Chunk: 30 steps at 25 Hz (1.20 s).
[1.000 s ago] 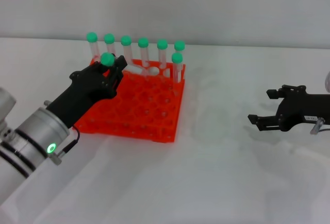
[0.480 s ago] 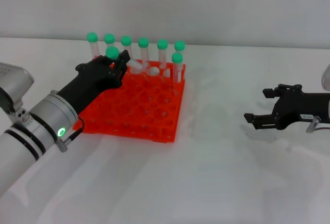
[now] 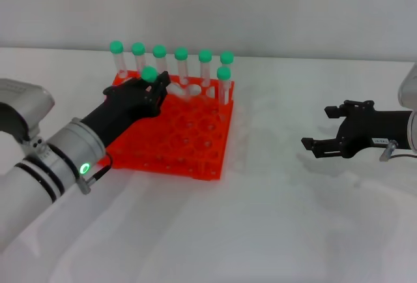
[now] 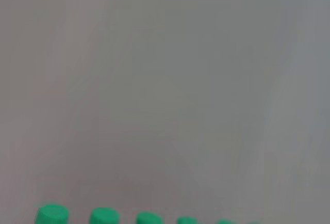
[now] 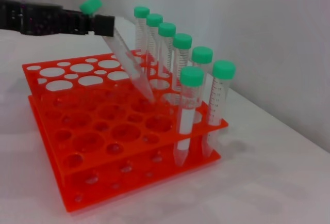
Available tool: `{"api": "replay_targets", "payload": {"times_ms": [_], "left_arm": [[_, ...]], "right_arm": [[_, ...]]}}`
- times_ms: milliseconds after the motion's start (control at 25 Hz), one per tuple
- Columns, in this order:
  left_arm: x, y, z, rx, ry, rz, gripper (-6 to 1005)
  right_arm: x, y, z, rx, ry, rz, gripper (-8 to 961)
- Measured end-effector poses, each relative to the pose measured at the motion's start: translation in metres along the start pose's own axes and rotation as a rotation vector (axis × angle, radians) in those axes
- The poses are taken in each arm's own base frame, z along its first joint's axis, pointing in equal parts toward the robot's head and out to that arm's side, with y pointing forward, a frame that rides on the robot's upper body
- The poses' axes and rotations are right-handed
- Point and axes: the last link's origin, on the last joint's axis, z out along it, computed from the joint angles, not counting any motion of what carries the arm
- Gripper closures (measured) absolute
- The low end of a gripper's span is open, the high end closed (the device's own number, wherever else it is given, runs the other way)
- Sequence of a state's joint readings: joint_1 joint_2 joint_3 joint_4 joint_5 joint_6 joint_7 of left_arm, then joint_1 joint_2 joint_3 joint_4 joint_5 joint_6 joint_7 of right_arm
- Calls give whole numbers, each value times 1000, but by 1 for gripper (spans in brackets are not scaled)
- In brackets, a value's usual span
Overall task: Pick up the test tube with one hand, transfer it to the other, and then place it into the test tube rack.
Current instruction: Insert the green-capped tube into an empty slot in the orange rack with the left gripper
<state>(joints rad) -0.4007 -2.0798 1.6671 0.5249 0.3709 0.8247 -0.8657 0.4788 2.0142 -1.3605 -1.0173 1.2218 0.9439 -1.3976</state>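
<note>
My left gripper [image 3: 155,89] is clamped on the tube [image 5: 124,58] just under its green cap, holding it tilted over the rack [image 3: 195,156], tip at a back hole. My right gripper [image 3: 322,145] hangs spread apart, well off to the side.

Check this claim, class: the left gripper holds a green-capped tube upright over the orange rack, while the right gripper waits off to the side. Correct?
Not quite. The tube is tilted, not upright; the right wrist view shows it leaning in the left gripper over the rack. The right gripper does wait aside.
</note>
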Motion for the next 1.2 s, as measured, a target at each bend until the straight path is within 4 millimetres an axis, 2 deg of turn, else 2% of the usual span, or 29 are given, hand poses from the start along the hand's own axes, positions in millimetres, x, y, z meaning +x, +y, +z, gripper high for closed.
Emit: {"api": "replay_targets", "payload": {"times_ms": [320,1200], "left_arm": [[2,7,13,-37,-19,18,764],[1,5,31,-15,-84,4,752]], "right_arm": [[0,-1,5,-5,11,6,94],[1,-6,5,22,10,7,94]]}}
